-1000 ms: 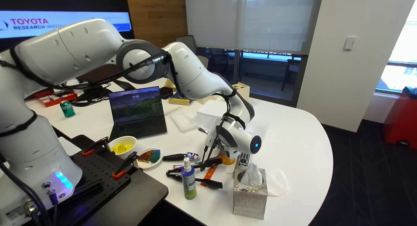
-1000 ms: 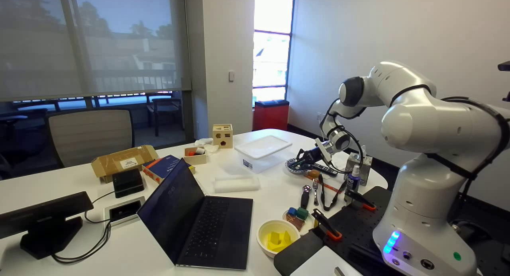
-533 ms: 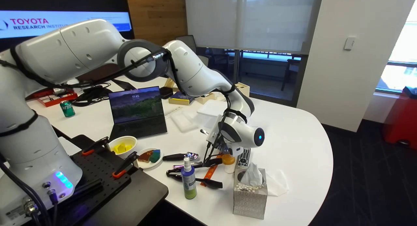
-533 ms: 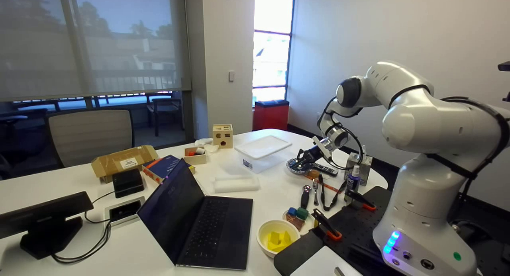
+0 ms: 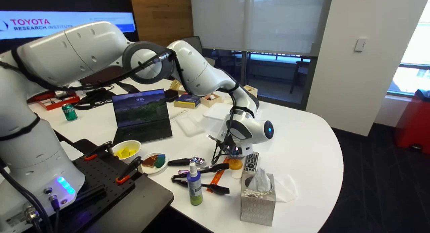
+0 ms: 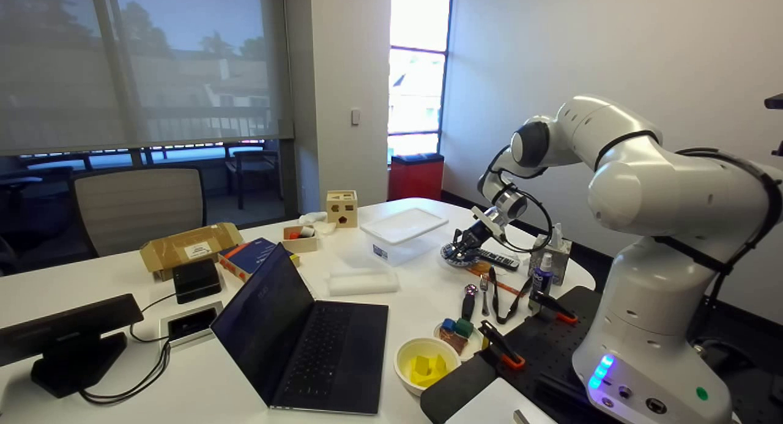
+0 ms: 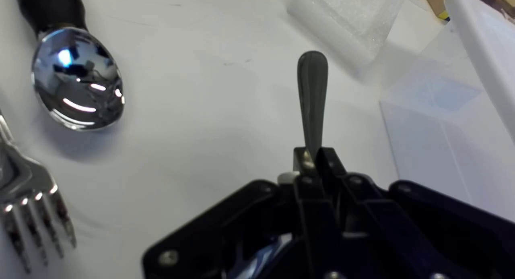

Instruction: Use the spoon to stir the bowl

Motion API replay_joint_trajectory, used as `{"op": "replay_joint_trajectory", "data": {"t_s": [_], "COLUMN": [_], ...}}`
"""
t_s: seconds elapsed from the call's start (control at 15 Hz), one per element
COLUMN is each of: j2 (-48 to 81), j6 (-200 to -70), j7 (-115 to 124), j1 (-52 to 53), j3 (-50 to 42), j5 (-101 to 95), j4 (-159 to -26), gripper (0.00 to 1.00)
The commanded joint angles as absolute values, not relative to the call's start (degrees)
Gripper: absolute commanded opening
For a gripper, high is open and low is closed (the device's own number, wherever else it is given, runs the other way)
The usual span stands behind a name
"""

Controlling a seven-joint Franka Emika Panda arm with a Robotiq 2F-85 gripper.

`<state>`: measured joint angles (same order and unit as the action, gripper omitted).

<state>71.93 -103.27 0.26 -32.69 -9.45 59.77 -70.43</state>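
In the wrist view, my gripper (image 7: 316, 158) is shut on a thin grey metal handle, taken as the spoon (image 7: 313, 89). The handle's rounded end sticks out past the fingertips. The spoon's head is hidden below the gripper. The handle end also shows beside the wrist in an exterior view (image 5: 211, 137). The bowl (image 6: 456, 262) is round with a blue-and-white pattern, and the gripper (image 6: 457, 248) covers part of it from above. Whether the spoon touches the bowl cannot be told. A blue-and-white strip, likely the bowl (image 7: 261, 259), shows behind the jaws in the wrist view.
A remote (image 5: 251, 162), an orange-capped bottle (image 5: 235, 164), a tissue box (image 5: 258, 206), a spray bottle (image 5: 195, 187) and black tongs (image 5: 215, 188) lie close by. A scoop (image 7: 78, 81) and fork (image 7: 30, 182) lie beside. A lidded plastic box (image 6: 404, 231) stands near the bowl.
The wrist has risen and tilted a little while the gripper tips stay over the bowl. The bowl seems to have shifted slightly. The gripper stays shut.
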Motion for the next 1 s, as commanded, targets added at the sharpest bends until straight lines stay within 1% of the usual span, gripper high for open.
{"op": "replay_joint_trajectory", "data": {"t_s": [0.0,0.53,0.93], "j2": [71.66,71.68,74.23], "j6": [-105.37,-104.87,-105.05], "j7": [0.47,-10.05,-18.93], "j1": [-32.13,-34.76,-38.89], "j3": [-9.16,-4.96,0.49], "j5": [58.62,65.32,72.84], "j4": [-68.39,-66.30,-68.54], "gripper": [0.02,0.02,0.02]}}
